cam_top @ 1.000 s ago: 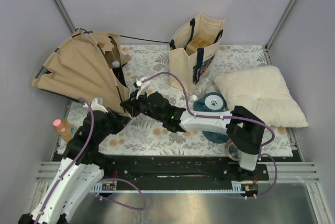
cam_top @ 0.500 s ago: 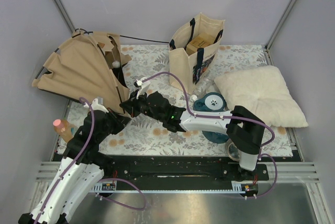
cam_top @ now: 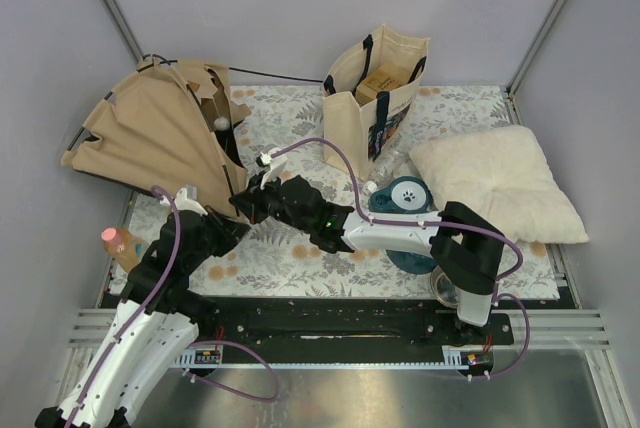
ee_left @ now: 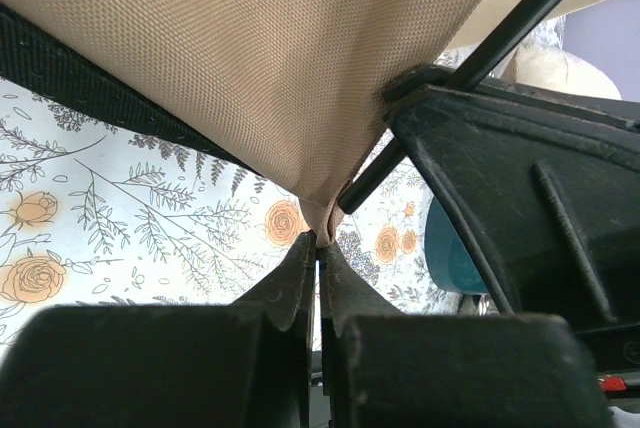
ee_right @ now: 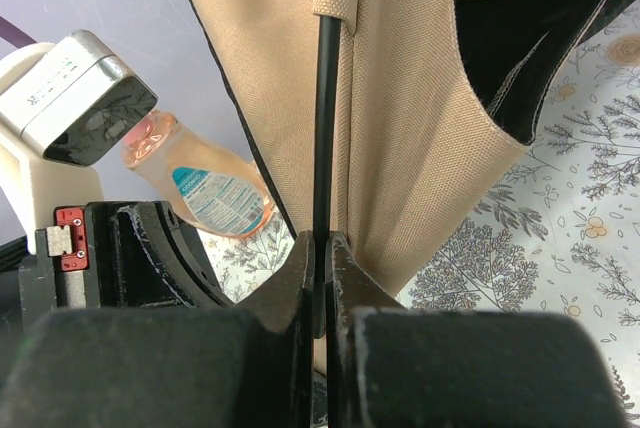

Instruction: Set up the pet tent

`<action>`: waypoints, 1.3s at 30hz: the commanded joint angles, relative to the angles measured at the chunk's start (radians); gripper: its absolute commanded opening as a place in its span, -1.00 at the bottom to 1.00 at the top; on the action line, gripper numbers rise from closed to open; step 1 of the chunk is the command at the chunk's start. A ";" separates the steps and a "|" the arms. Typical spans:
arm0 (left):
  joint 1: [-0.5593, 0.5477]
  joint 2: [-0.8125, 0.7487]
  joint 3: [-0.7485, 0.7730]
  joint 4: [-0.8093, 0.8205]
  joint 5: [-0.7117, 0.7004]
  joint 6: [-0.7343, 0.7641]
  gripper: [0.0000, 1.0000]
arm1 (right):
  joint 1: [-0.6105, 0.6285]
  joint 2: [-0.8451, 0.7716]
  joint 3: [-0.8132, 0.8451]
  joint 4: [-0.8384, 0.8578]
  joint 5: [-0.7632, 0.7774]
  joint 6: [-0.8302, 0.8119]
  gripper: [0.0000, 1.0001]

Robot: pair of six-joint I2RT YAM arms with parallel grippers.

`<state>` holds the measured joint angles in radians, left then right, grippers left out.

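The pet tent is tan canvas, its pole black. The table cover is white with grey leaf sprigs and orange roses. The tote bag is cream with navy handles, the pillow off-white, the bottle peach-pink.

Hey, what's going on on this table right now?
Two robot arms are working on a tan pet tent at the back left of the floral mat. The left claw is shut on a corner of its canvas. The right claw is shut on one thin black pole close by. The tent leans lopsided, not yet set up. A tote bag and a pillow lie apart to the right.
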<state>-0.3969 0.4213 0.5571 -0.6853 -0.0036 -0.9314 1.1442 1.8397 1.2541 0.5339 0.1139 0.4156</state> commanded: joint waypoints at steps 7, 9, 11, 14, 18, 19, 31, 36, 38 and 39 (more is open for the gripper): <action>-0.022 0.017 0.004 -0.122 0.154 0.005 -1.00 | -0.023 0.018 0.077 0.155 0.153 -0.020 -1.00; -0.022 0.017 0.004 -0.120 0.154 0.005 -1.00 | -0.023 0.021 0.076 0.150 0.158 -0.018 -1.00; -0.022 0.019 -0.002 -0.103 0.163 0.008 -1.00 | -0.023 0.020 0.077 0.143 0.159 -0.008 -1.00; -0.022 0.034 -0.005 -0.086 0.174 0.006 -1.00 | -0.020 0.016 0.080 0.140 0.164 -0.009 -1.00; -0.020 0.048 0.001 -0.069 0.175 0.008 -1.00 | -0.015 0.023 0.087 0.130 0.175 -0.020 -1.00; -0.022 0.053 0.006 -0.066 0.175 0.011 -1.00 | -0.015 0.026 0.087 0.126 0.176 -0.018 -1.00; -0.022 0.059 0.055 -0.125 0.122 0.040 -1.00 | -0.014 0.000 0.001 0.176 0.191 -0.086 -1.00; -0.022 0.048 0.053 -0.151 0.103 0.042 -1.00 | -0.014 -0.031 -0.028 0.196 0.202 -0.133 -1.00; -0.022 0.048 0.056 -0.166 0.090 0.045 -1.00 | -0.014 -0.045 -0.038 0.202 0.208 -0.149 -1.00; -0.022 0.047 0.058 -0.174 0.082 0.046 -1.00 | -0.015 -0.049 -0.041 0.205 0.208 -0.155 -1.00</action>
<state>-0.3973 0.4839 0.5816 -0.7136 -0.0048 -0.9051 1.1641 1.8545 1.2106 0.6102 0.1684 0.3511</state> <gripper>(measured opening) 0.024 0.031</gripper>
